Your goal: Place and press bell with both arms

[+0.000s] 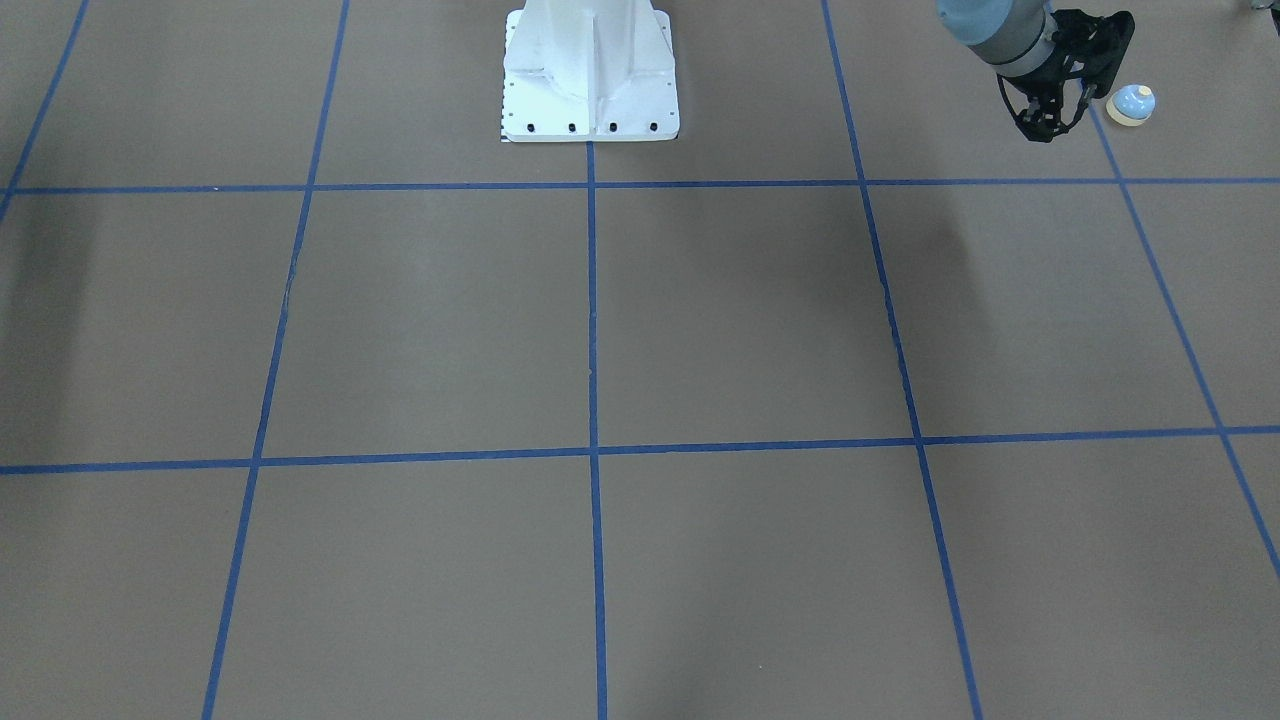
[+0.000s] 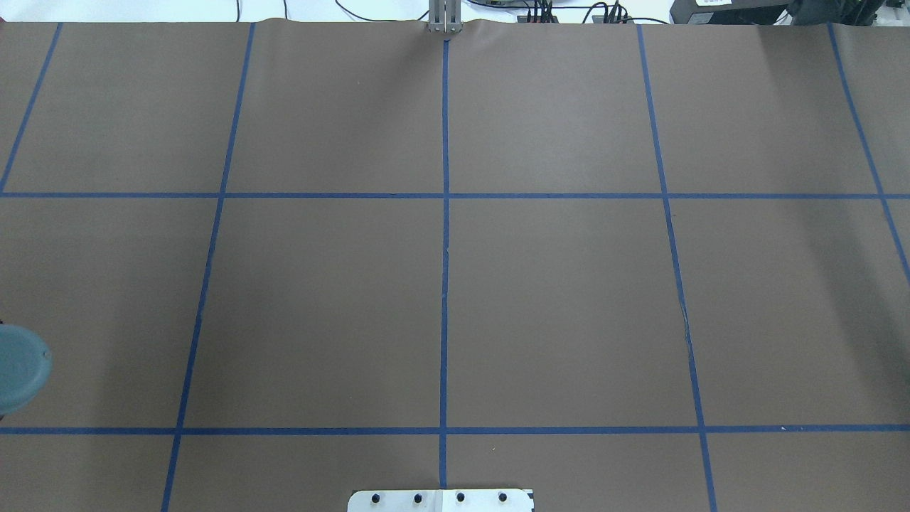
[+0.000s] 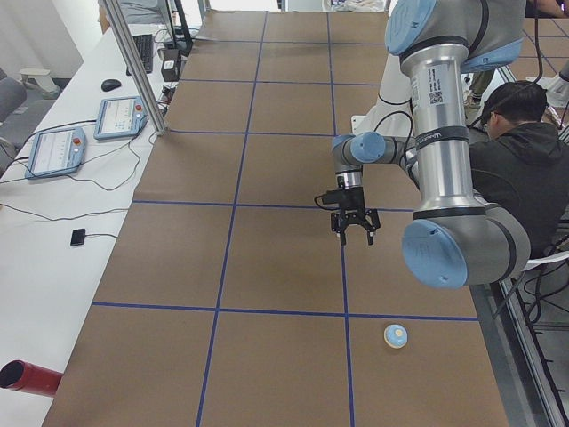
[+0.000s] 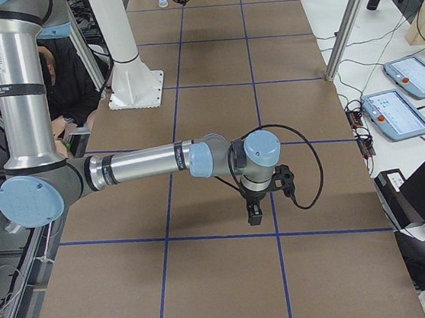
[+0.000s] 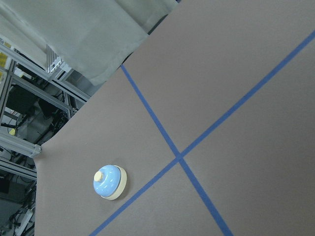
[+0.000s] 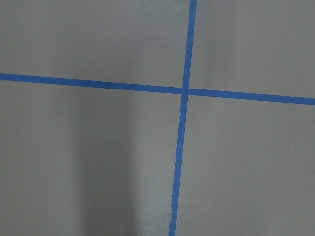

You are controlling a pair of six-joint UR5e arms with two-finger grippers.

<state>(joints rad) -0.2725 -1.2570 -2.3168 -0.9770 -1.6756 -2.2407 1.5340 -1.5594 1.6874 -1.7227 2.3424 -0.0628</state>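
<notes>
Bell (image 1: pixel 1132 104) sat ungrasped at left end of worktop (image 1: pixel 740 320); left end effector (image 1: pixel 1048 124) spread, empty, near it. Right end effector (image 4: pixel 255 214): spread, empty. Placing, pressing both pending.

White bolted pedestal (image 1: pixel 590 80) on blue-gridded brown table (image 1: pixel 440 320), dark-hooded operator (image 3: pixel 524 169) just beside it, tablets (image 4: pixel 395 113) well apart from it

The left arm (image 3: pixel 442 151) rises tall, its wrist higher than the left gripper (image 1: pixel 1048 125), which points down at a slant with fingers spread. The right arm (image 4: pixel 140 167) stretches level, and the right gripper (image 4: pixel 254 214) hangs below its wrist (fingers spread).
</notes>
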